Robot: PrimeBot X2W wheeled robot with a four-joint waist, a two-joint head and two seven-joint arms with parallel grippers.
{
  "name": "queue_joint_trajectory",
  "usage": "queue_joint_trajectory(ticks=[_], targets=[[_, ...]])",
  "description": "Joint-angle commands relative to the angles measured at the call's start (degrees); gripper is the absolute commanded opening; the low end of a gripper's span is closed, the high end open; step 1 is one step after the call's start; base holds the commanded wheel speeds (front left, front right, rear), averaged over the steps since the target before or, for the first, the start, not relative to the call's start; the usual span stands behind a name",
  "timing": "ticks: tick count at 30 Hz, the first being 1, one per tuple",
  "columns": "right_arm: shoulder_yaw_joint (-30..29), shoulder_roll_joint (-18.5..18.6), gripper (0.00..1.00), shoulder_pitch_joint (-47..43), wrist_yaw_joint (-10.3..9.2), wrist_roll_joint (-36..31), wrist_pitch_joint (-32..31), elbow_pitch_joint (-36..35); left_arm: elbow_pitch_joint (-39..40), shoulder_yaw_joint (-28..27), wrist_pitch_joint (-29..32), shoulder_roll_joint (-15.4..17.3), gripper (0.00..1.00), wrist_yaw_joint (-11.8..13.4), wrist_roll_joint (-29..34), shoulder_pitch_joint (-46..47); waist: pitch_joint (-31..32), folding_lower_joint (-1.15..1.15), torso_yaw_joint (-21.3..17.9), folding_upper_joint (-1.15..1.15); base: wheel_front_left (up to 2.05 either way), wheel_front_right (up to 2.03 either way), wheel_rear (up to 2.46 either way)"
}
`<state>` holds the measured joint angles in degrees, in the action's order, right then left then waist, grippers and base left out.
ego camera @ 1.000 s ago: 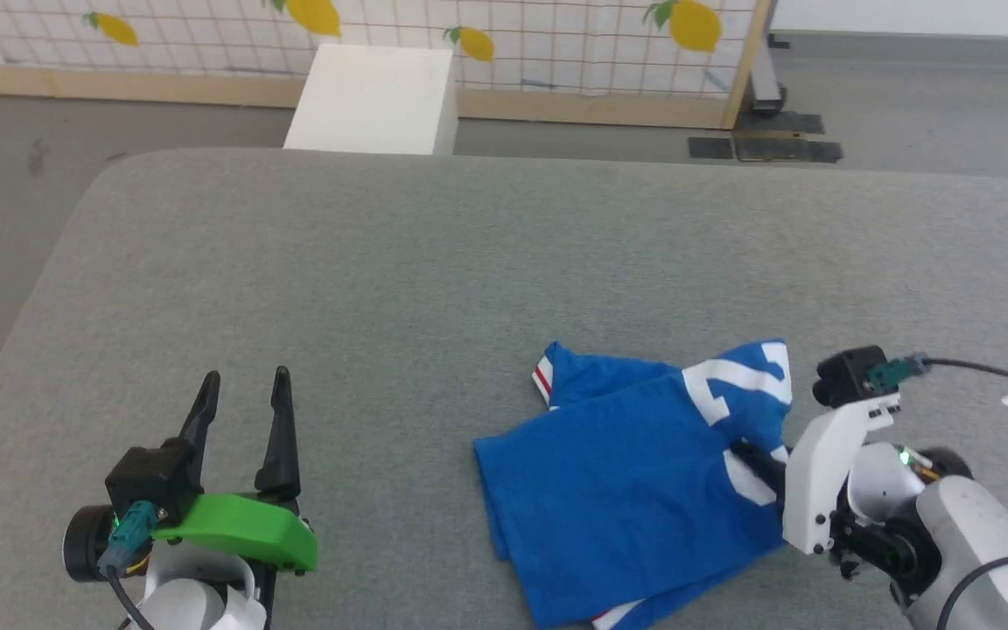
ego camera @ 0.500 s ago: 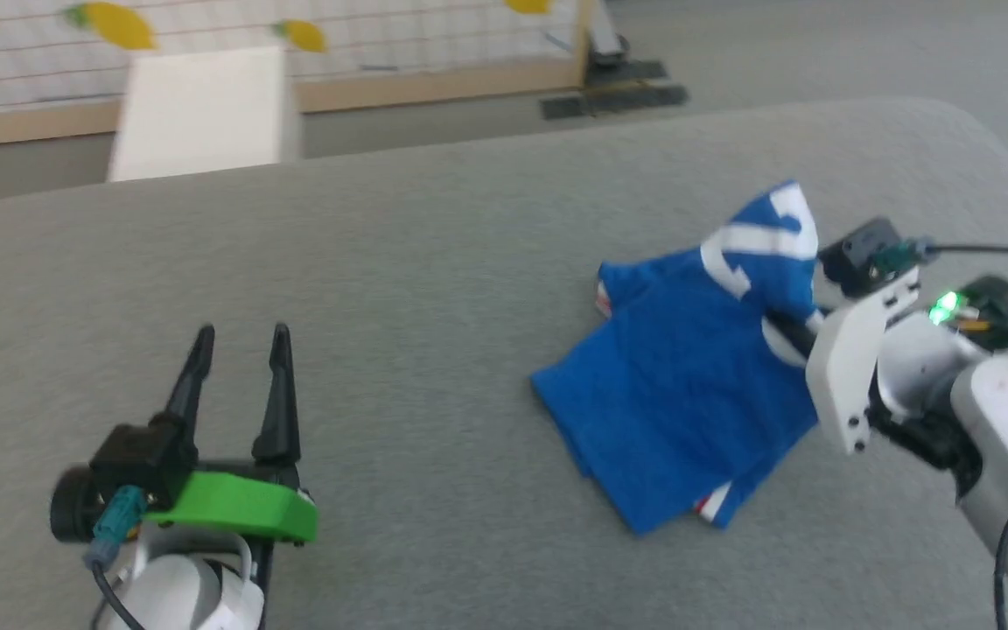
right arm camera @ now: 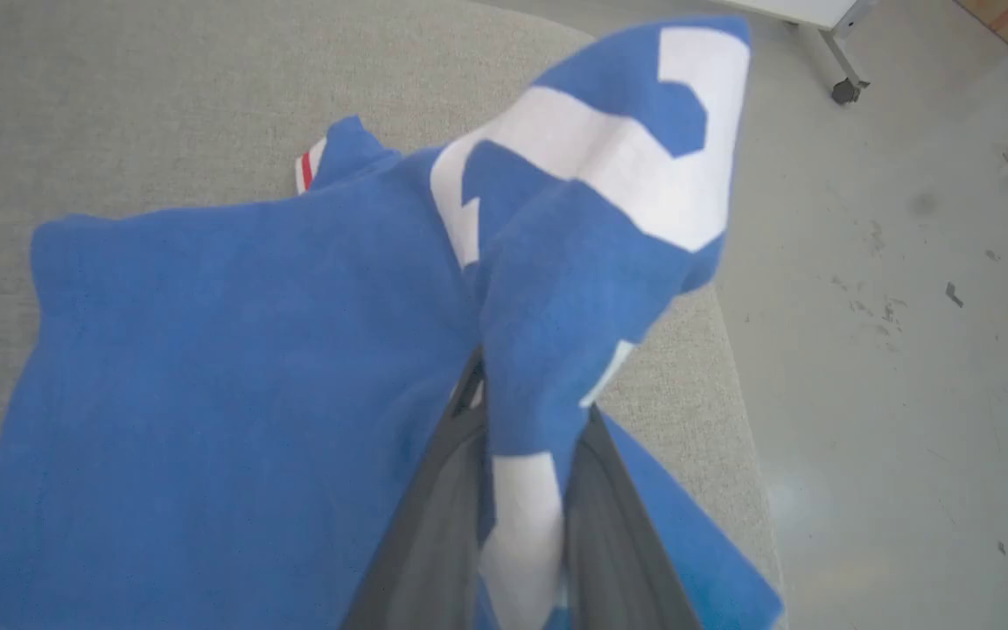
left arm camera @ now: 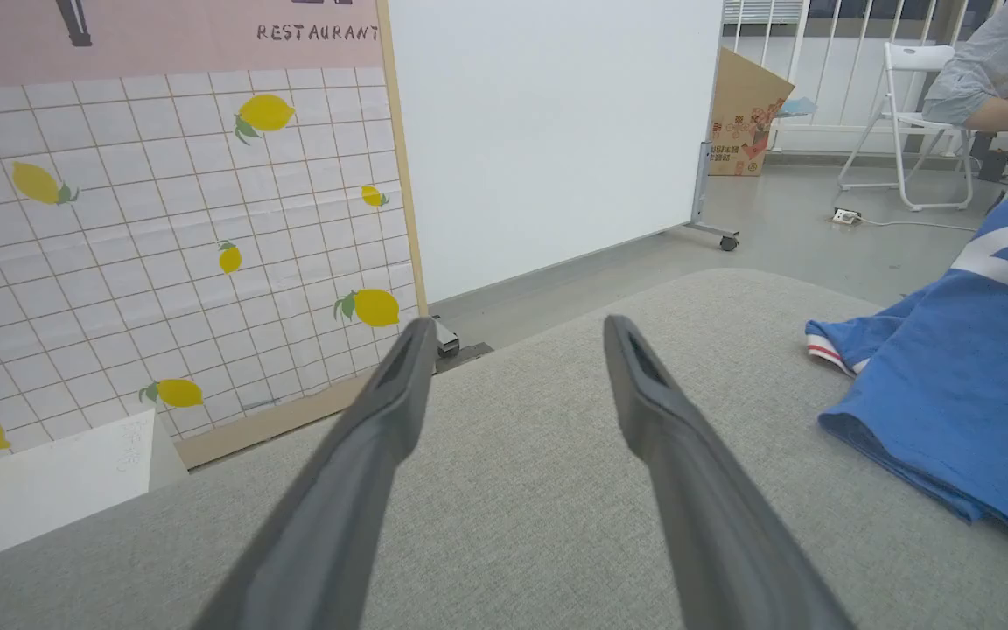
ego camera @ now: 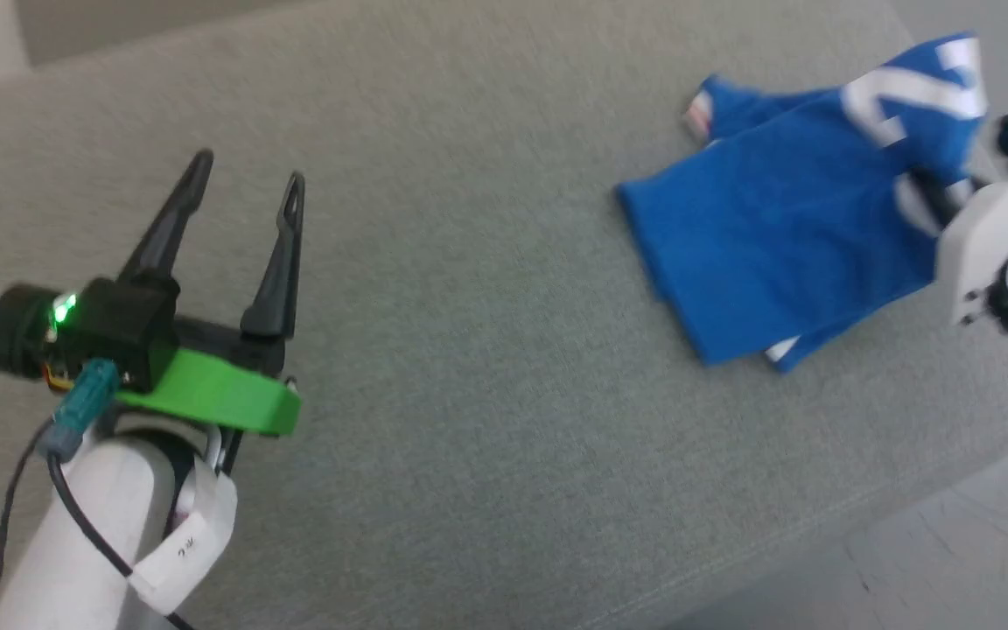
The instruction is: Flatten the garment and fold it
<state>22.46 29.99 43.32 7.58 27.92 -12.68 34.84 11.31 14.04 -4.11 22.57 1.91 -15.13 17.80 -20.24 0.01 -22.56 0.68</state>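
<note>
1. Head view, far left: the left gripper (ego camera: 248, 171) hovered over the bare grey surface (ego camera: 486, 420), jaws spread wide and holding nothing, well apart from the cloth. In the left wrist view those open jaws pointed past the surface's far edge toward a lemon-print panel (left arm camera: 163, 219).
2. Centre to right: the garment (ego camera: 784, 236), a royal-blue jersey, lay doubled over near the surface's right-hand corner. A red-striped sleeve trim (ego camera: 696, 114) poked out on its far-left side.
3. Its long axis appeared to run left to right across the head view. The straight blue edge faced the left gripper, and the end bearing the white numeral (ego camera: 885, 114) rose at the right.
4. Far right: the right gripper (right arm camera: 526, 437) had its jaws drawn narrow on a bunched fold of the numeral panel. That end was lifted into a peak while the remainder rested flat on the surface.
5. The jersey looked light, limp and soft. It would likely drape and drag rather than hold any shape, and a single pinch would probably haul the stacked layers along together.
6. The best hold was judged to be two corners of the hem or both shoulders, one for each gripper, so the cloth could be spread flat before any fold.
</note>
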Motion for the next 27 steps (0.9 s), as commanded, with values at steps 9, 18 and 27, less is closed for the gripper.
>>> queue_joint_trajectory(ticks=[9,18,27], targets=[[-9.58,0.12,0.00,8.27,-0.09,-1.96,11.65,14.95,4.65,1.41,3.22,1.61,1.00,-1.09,2.28,6.42,-16.39,-0.01,-2.82,-0.68,0.00,0.00,0.00],[-15.38,-3.65,1.00,12.42,-0.09,-6.34,20.67,29.02,6.02,1.81,3.80,1.91,1.00,-0.84,2.67,7.64,-18.39,-0.01,-1.32,-0.68,0.00,0.00,0.00],[-19.55,-2.45,1.00,12.69,-0.09,-14.21,27.23,36.02,3.96,1.54,1.74,1.31,1.00,0.12,1.67,5.69,-13.61,-0.01,-1.11,-0.68,0.00,0.00,0.00]])
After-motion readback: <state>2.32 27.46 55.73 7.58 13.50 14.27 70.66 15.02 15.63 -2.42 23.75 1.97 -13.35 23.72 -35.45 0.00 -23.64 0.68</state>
